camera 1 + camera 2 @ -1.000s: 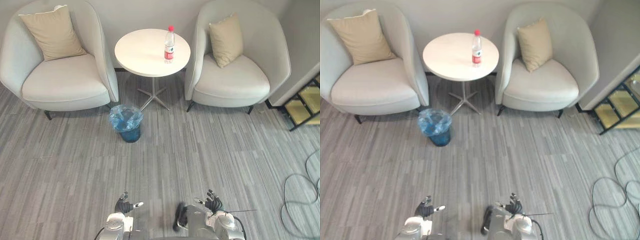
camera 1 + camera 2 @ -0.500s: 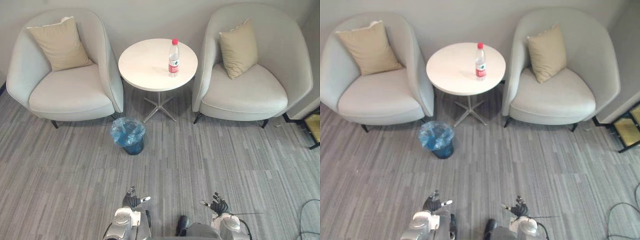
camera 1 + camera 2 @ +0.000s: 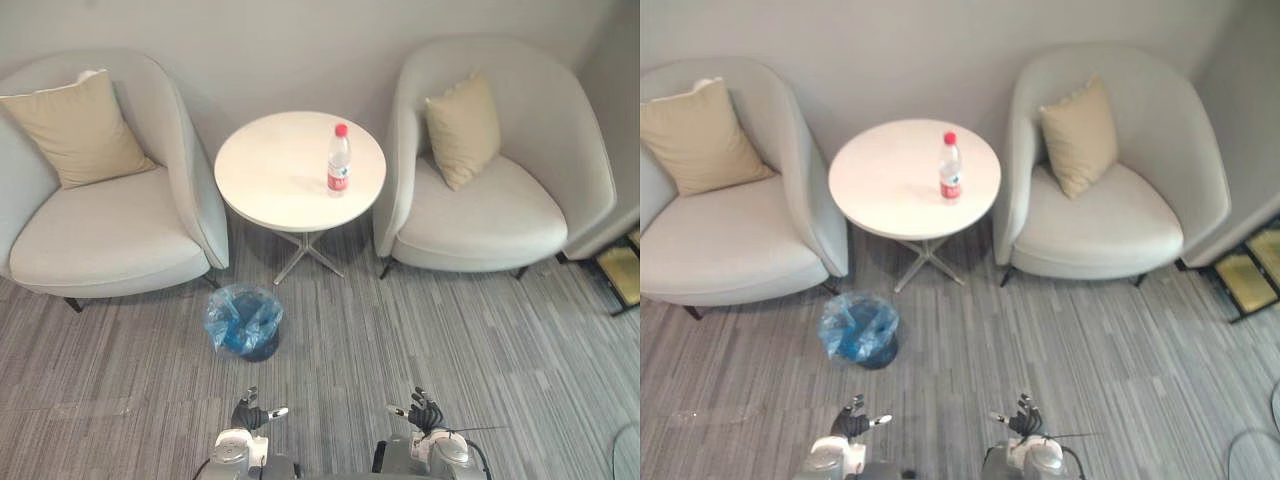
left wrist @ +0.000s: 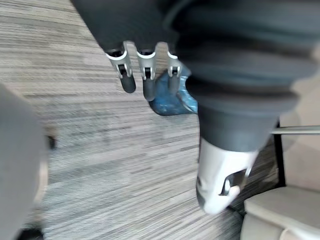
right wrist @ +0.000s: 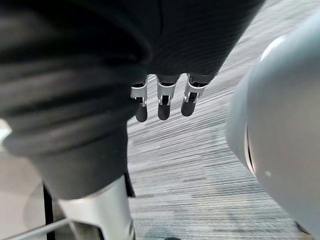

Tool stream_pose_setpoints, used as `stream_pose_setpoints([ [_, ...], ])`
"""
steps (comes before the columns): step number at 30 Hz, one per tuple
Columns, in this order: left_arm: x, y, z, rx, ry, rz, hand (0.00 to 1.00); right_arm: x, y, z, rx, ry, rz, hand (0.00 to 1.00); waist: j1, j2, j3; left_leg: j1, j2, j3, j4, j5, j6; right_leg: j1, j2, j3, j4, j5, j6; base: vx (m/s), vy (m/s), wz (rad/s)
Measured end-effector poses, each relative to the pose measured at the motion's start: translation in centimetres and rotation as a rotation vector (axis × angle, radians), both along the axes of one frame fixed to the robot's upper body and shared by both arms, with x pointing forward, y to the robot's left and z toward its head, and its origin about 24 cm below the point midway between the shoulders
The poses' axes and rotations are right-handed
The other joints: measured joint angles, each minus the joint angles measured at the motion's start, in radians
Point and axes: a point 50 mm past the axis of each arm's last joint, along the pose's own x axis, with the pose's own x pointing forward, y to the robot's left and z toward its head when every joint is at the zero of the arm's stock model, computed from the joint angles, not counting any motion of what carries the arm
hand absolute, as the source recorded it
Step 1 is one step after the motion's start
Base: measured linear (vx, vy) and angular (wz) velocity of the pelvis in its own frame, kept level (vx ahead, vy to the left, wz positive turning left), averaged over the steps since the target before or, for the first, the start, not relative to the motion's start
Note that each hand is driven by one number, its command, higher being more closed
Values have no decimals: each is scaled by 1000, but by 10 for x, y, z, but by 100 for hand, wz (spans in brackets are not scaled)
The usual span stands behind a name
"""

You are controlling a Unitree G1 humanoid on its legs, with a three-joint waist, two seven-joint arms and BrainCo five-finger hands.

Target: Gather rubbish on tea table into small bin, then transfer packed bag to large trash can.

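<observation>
A clear plastic bottle (image 3: 339, 161) with a red cap and red label stands upright on the round white tea table (image 3: 280, 175), toward its right side. The small bin (image 3: 243, 321), lined with a blue bag, sits on the carpet in front of the table, a little left of its leg; it also shows past my fingers (image 4: 170, 95). My left hand (image 3: 252, 412) and right hand (image 3: 424, 411) hang low at the bottom edge, far from the table. Both are empty with relaxed, straight fingers (image 5: 161, 102).
A grey armchair (image 3: 90, 225) with a beige cushion (image 3: 75, 130) stands left of the table. A matching armchair (image 3: 490, 185) with its cushion (image 3: 462, 128) stands right. A dark metal rack (image 3: 622, 275) sits at the far right edge. Grey striped carpet (image 3: 400, 330) lies between me and the table.
The whole view has shifted: table, chairs and bin now sit lower and closer, so the camera moved forward. Both hands stay low and empty.
</observation>
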Motion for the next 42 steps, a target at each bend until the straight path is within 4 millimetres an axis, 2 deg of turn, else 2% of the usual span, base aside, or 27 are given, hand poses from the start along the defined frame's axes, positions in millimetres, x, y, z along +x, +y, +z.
stream_pose_setpoints([
  [1,-4,1,-2,3,12,2,0,4,0,2,-4,-13,12,0,-5,3,1,14,21,-15,0,0,0,-34,30,12,-91,13,-1,442,-246,41],
  [2,-6,2,-3,6,21,5,0,4,1,2,-3,-13,12,0,-6,-2,-1,29,32,-32,2,-2,-9,-46,58,35,-227,73,-6,463,-255,42],
  [3,-7,6,-3,15,23,5,0,-1,3,-1,1,1,12,0,-6,-25,-14,43,19,-48,4,-11,-34,-29,67,69,-386,219,-33,426,-242,42],
  [4,-9,7,-4,17,36,10,0,-5,2,-2,3,11,11,0,-8,-25,-17,60,26,-71,10,-30,-63,-27,71,77,-384,265,-53,390,-224,29],
  [5,-9,0,-6,-4,44,12,0,0,-9,2,-28,-7,7,0,-4,14,-25,54,59,-93,27,-22,-75,-24,93,61,-361,256,-60,376,-223,19],
  [8,-8,-19,-7,-52,45,9,0,-5,-19,0,-51,14,-1,0,-27,51,-27,11,89,-150,139,39,-125,46,116,10,-406,206,-74,345,-213,32],
  [10,-6,-21,-6,-58,39,8,0,-10,-21,-2,-50,28,-14,0,-32,49,-22,-93,105,-158,382,117,-183,136,130,-7,-498,203,-79,288,-163,39],
  [11,-3,-20,-5,-55,31,6,0,-12,-16,-3,-39,35,-17,0,-26,45,-13,-153,130,-142,527,124,-188,204,138,-18,-558,208,-87,298,-108,22],
  [13,-1,-19,-3,-54,15,6,0,-16,-16,-4,-37,43,-27,0,-25,40,-2,-235,154,-78,636,50,-144,298,145,-35,-632,208,-89,219,-59,21],
  [14,2,-20,-2,-55,4,5,0,-15,-17,-4,-35,41,-39,0,-24,39,-1,-282,147,-42,616,18,-125,335,144,-38,-667,209,-88,186,5,9],
  [16,5,-20,1,-55,-14,5,0,-14,-17,-4,-33,37,-50,0,-10,43,2,-341,107,-19,465,7,-114,362,135,-38,-695,216,-70,177,74,-2],
  [17,7,-21,2,-56,-20,3,0,-15,-18,-4,-33,38,-56,0,-4,48,5,-352,70,-23,301,37,-105,376,131,-36,-701,208,-50,182,152,-8],
  [18,7,-21,2,-58,-23,1,0,-15,-21,-4,-40,42,-56,0,9,64,7,-345,43,-48,158,161,-82,375,140,-22,-699,193,-28,208,174,-18],
  [19,9,-19,3,-51,-31,-2,0,-15,-17,-5,-29,46,-56,0,23,50,6,-321,27,-30,121,165,-84,386,131,8,-707,197,-19,249,153,-8],
  [20,9,-11,3,-28,-28,-2,0,-13,-8,-5,-11,40,-42,0,23,18,-5,-294,-7,-23,61,191,-62,390,109,26,-736,205,-7,227,100,0],
  [25,5,4,1,-3,-7,32,0,-3,1,-3,5,21,-19,0,32,-13,-3,-261,-56,-19,49,181,-21,423,69,65,-763,221,13,201,94,12],
  [28,1,9,-1,6,6,52,0,-1,5,-2,8,15,17,0,65,-20,-7,-225,-75,-1,16,157,-14,424,54,84,-749,211,17,114,50,-23],
  [31,-9,12,-4,-5,29,94,0,-1,6,-4,-8,36,60,0,73,-14,-16,-155,-82,25,-44,128,-15,320,22,133,-480,140,54,92,50,-52],
  [32,-12,10,-5,-8,38,86,0,-4,7,-6,-10,46,68,0,67,-6,-21,-122,-82,26,-63,127,-11,235,10,142,-287,140,61,107,74,-19],
  [33,-13,13,-6,3,44,66,0,-9,9,-7,0,55,62,0,58,-16,-19,-92,-92,24,-66,133,5,175,-18,147,-117,148,71,119,71,-1],
  [34,-15,15,-6,12,50,60,0,-8,10,-6,1,48,63,0,49,-22,-15,-80,-98,18,-62,129,10,149,-37,143,-45,137,81,127,12,43],
  [35,-16,17,-7,22,60,44,0,-9,9,-7,1,51,63,0,30,-35,-23,-65,-99,-2,-55,124,16,148,-51,116,-20,112,70,192,-54,62],
  [38,-17,18,-7,27,62,38,0,-12,8,-8,-1,58,56,0,17,-41,-29,-53,-93,-59,-56,125,14,136,-47,61,-187,84,33,213,-99,61],
  [39,-17,18,-7,27,63,37,0,-12,8,-8,0,58,57,0,16,-45,-30,-58,-91,-78,-52,124,12,133,-37,66,-285,98,22,172,-135,45],
  [40,-17,18,-7,28,62,38,0,-13,8,-8,0,58,55,0,15,-47,-31,-64,-95,-90,-48,123,7,135,-27,83,-373,158,12,142,-175,41],
  [41,-16,18,-7,29,63,36,0,-14,5,-8,-6,61,49,0,9,-37,-31,-68,-96,-124,-40,106,-20,154,-9,111,-436,180,26,152,-176,34],
  [42,-17,13,-8,15,65,36,0,-14,2,-8,-11,62,38,0,11,-16,-36,-72,-78,-140,-37,103,-25,171,11,101,-464,187,20,186,-202,27],
])
